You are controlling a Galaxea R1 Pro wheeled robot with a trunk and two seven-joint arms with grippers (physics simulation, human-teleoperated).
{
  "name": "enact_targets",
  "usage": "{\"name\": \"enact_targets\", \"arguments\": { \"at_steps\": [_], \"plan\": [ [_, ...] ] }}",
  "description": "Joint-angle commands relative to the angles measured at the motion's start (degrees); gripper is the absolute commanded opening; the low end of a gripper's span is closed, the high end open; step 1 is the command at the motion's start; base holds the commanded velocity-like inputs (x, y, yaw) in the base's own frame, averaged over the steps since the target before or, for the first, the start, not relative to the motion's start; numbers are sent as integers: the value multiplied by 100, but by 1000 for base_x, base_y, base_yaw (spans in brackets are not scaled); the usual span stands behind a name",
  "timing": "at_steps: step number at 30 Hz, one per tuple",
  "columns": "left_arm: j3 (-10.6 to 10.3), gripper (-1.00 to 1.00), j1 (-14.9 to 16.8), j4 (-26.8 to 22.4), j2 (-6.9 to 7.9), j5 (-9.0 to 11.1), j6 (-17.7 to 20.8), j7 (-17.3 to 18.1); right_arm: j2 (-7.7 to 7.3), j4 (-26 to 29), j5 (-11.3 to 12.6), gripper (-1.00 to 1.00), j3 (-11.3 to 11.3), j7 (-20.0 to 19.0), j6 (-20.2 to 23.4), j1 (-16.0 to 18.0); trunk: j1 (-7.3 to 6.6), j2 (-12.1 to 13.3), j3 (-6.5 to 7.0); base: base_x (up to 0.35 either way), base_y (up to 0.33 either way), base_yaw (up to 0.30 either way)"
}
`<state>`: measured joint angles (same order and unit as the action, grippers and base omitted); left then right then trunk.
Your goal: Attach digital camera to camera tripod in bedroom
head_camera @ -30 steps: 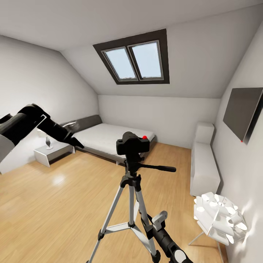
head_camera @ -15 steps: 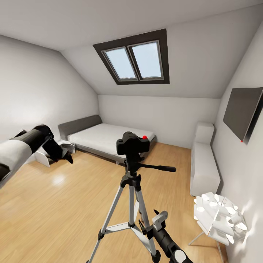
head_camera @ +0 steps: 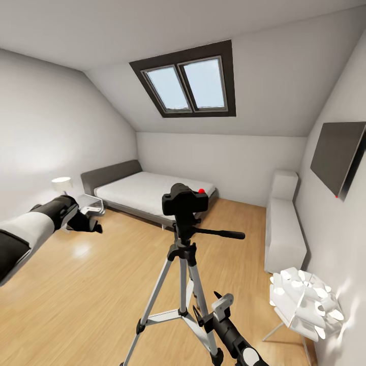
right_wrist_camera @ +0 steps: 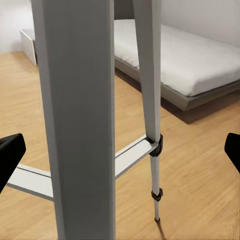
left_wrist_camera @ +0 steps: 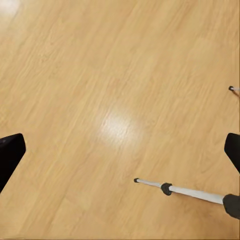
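Already the digital camera (head_camera: pixel 185 199) is sitting atop the camera tripod (head_camera: pixel 182 284), so I am lowering my left gripper (head_camera: pixel 90 222) away toward the floor, both jaws spread empty; my right gripper (head_camera: pixel 219 305) is idling beside a leg, likewise spread.

Soft, even daylight fills the bedroom (head_camera: pixel 213 147), entering through the double skylight (head_camera: pixel 185 83) in the upper centre of the head view, its panes a pale, washed-out blue. A broad glare patch shines on the wood floor (head_camera: pixel 76 284) at lower left, and again at the centre of the left wrist view. The perforated lamp (head_camera: pixel 304 296) at lower right glows white and throws bright flecks on the wall beside it. Wide-angle stretch bends the frame edges. In the right wrist view, the nearest leg of the camera tripod (right_wrist_camera: pixel 80 115) looms large and flat grey; a shadow darkens the floor under the bed (right_wrist_camera: pixel 190 65).
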<state>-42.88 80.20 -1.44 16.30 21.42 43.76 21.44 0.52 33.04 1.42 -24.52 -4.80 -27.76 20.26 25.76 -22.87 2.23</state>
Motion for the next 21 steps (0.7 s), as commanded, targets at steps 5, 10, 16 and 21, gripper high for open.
{"name": "enact_targets", "arguments": {
  "at_steps": [5, 10, 16, 21],
  "plan": [
    [-36, 100, -239, 7, -55, 294, -335, -771, 1, -8, 17, 100, -14, -24, -33, 4, 2, -5, -2, 0, 0, 0],
    [-29, 100, -554, 12, -76, 685, -681, -1207, -66, -120, 17, 100, -25, -33, -185, -11, 2, -5, -2, 0, 0, 0],
    [-28, 100, -689, 12, -103, 795, -739, -1284, -193, -788, 17, 100, -26, -43, -1071, -34, 2, -5, -2, 0, 0, 0],
    [-29, 100, -741, 16, -108, 813, -751, -1329, -218, -1593, 21, 100, -26, -39, -1957, -38, 2, -5, -2, 0, 0, 0]
  ]
}}
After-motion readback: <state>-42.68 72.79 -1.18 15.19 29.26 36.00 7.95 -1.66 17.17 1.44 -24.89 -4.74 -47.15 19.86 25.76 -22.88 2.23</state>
